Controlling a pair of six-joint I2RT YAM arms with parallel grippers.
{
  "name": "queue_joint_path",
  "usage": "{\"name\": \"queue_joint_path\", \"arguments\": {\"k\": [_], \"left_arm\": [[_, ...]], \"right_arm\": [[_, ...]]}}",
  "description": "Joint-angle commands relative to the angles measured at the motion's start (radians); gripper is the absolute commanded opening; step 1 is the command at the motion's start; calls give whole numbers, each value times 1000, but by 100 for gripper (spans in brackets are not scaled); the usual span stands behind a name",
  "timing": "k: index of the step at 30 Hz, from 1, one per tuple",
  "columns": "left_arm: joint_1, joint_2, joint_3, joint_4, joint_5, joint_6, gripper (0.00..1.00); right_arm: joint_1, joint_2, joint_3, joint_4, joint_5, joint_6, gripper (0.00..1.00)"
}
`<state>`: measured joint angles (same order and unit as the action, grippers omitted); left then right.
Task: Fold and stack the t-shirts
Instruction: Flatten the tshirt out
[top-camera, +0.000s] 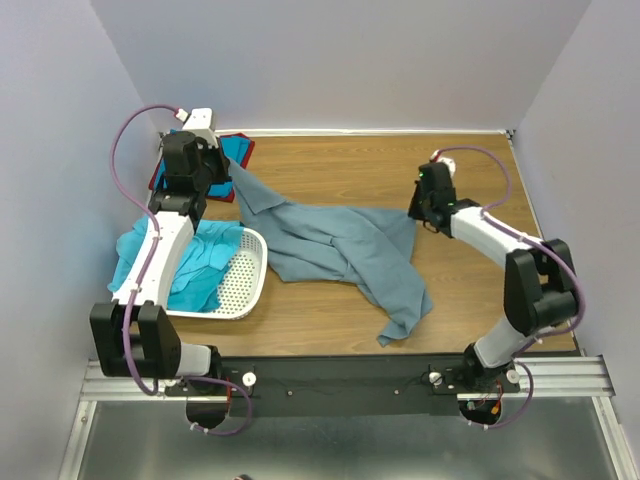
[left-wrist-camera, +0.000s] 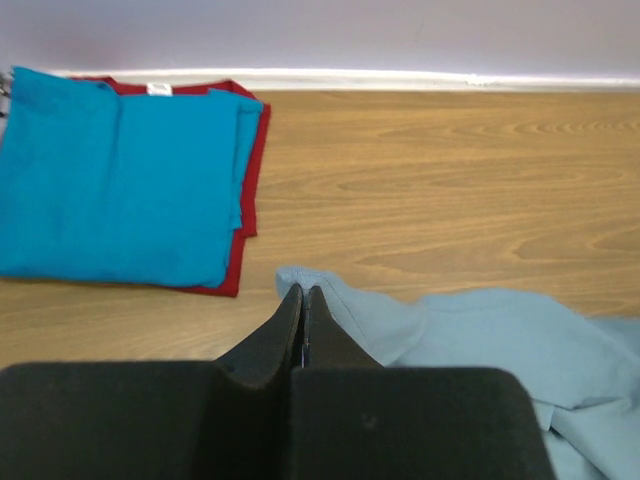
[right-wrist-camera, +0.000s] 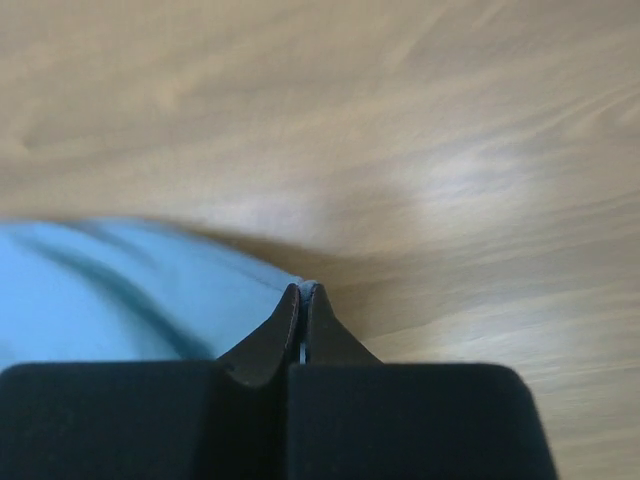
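Note:
The large dusty grey-blue t-shirt (top-camera: 340, 250) lies crumpled and stretched across the middle of the table. My left gripper (top-camera: 230, 170) is shut on its back left corner, seen in the left wrist view (left-wrist-camera: 303, 290) with cloth (left-wrist-camera: 500, 340) trailing to the right. My right gripper (top-camera: 414, 216) is shut on its right corner, seen in the right wrist view (right-wrist-camera: 303, 288) with cloth (right-wrist-camera: 120, 290) to the left. A folded bright blue t-shirt (left-wrist-camera: 120, 190) lies on a folded red t-shirt (left-wrist-camera: 252, 180) at the back left. A turquoise t-shirt (top-camera: 200, 265) lies bunched in the basket.
The white perforated plastic basket (top-camera: 250, 275) stands at the left, under my left arm. The back wall runs close behind the folded pile (top-camera: 237, 152). Bare wood shows at the back middle and right of the table.

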<state>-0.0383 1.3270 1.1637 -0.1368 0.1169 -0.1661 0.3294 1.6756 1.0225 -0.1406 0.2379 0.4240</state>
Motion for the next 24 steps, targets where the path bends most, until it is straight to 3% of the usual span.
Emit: {"name": "queue_joint_path", "arguments": {"k": [1, 13, 24], "left_arm": [[6, 49, 74, 3, 101, -22, 0], [6, -95, 310, 103, 205, -173, 0], [6, -409, 335, 232, 178, -222, 0]], "right_arm": [[-70, -115, 105, -77, -3, -48, 0], [-141, -247, 630, -277, 23, -131, 0], [-141, -512, 864, -346, 83, -205, 0]]}}
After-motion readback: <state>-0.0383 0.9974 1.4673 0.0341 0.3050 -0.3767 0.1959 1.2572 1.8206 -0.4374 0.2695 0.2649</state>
